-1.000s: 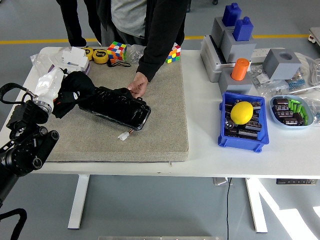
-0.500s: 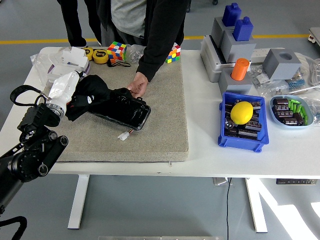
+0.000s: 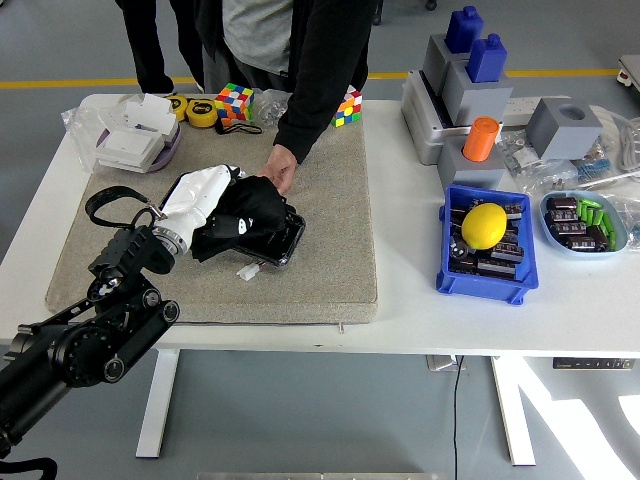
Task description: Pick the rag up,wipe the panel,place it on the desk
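Fingers of the left hand (image 3: 205, 195) are curled around the black rag (image 3: 243, 213), bunched up and pressed on the glossy black panel (image 3: 283, 240) lying on the grey mat (image 3: 320, 260). The black arm reaches in from the lower left, while a person's hand (image 3: 277, 168) steadies the panel's far edge.

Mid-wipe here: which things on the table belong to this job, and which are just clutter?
In the job: black cloth rag, glossy black panel, left hand, person's hand steadying the panel.

Lying about: yellow ball, blue bin, Rubik's cubes, orange cylinder.
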